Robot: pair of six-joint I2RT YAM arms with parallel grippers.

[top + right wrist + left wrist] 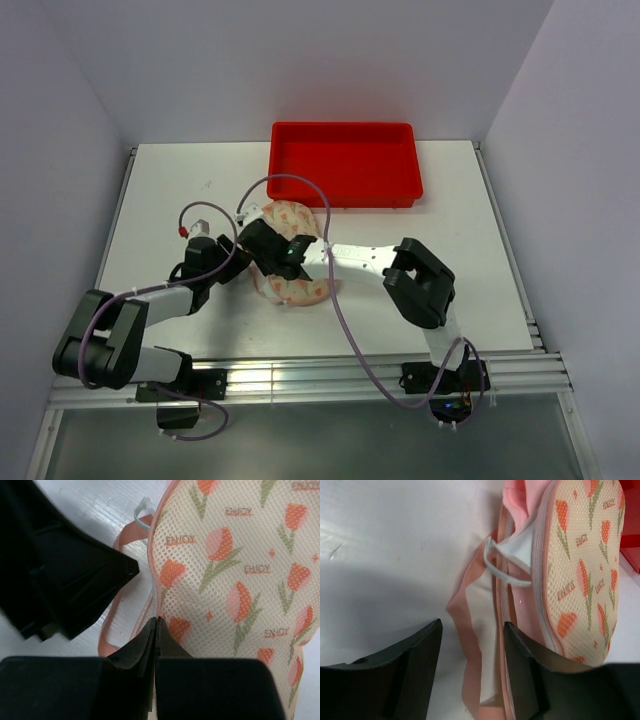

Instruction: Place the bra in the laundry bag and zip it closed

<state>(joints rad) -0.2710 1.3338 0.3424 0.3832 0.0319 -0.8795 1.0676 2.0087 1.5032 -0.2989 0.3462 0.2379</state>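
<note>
The laundry bag (292, 222), cream mesh with orange tulips and pink zip edging, lies mid-table, partly under my right gripper. It fills the right wrist view (235, 570) and the right of the left wrist view (580, 570). Pink bra fabric (520, 500) shows at its open edge by a white zip loop (502, 567). My left gripper (472, 625) (243, 262) is open, low over the table, with a pink strap (470, 645) between its fingers. My right gripper (156, 620) (264, 260) is shut, its tips pinching the bag's pink edge.
A red plastic tray (345, 165) stands at the back of the white table (170, 200), just beyond the bag; its corner shows in the left wrist view (632, 555). Purple cables loop over both arms. The left gripper's black body (75, 575) sits close beside the right fingers.
</note>
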